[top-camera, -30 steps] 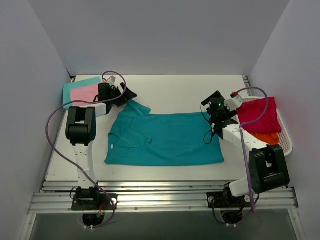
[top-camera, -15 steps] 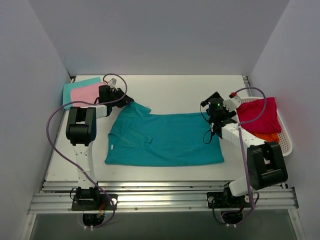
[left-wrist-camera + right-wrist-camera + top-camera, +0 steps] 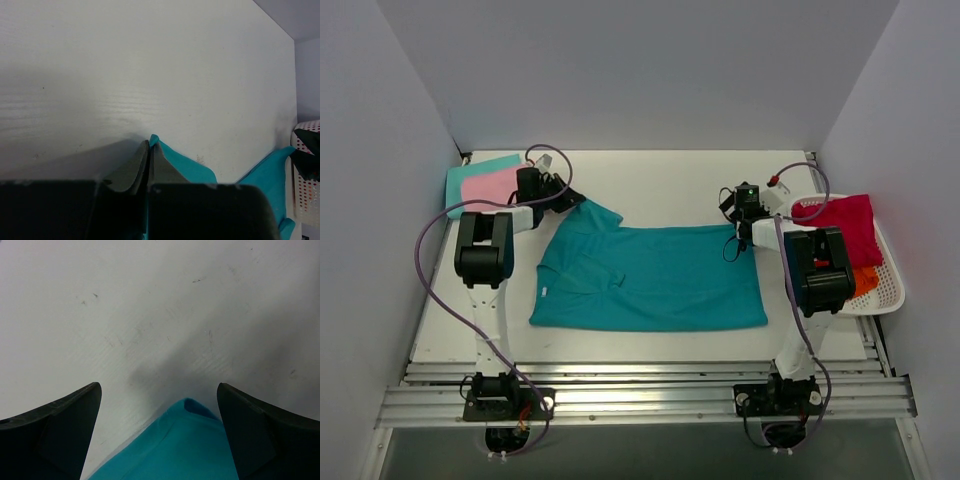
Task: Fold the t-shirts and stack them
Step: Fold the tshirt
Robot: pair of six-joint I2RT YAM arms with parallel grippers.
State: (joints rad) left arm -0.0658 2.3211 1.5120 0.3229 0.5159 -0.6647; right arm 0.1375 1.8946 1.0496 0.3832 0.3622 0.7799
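Far-left corner of table [image 3: 660,180]: pink t-shirt [image 3: 488,186] lies on pale aqua t-shirt [image 3: 470,170]. Just right of them, left gripper [image 3: 149,150] is clamped tight on far-left corner of teal t-shirt [image 3: 660,275], spread flat mid-table. At its far-right corner, right gripper [image 3: 157,386] hangs w/ jaws wide apart, cloth tip under the gap, ungripped. Far right: crimson t-shirt [image 3: 840,220] atop orange t-shirt [image 3: 865,280] in white lattice basket [image 3: 890,285].

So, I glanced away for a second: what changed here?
The right arm folded inward and the right gripper, open, edged farther back, now straddling the teal shirt's far right corner. The left gripper, shut on the far left corner, barely moved. Shirt, folded pile and basket stayed put.
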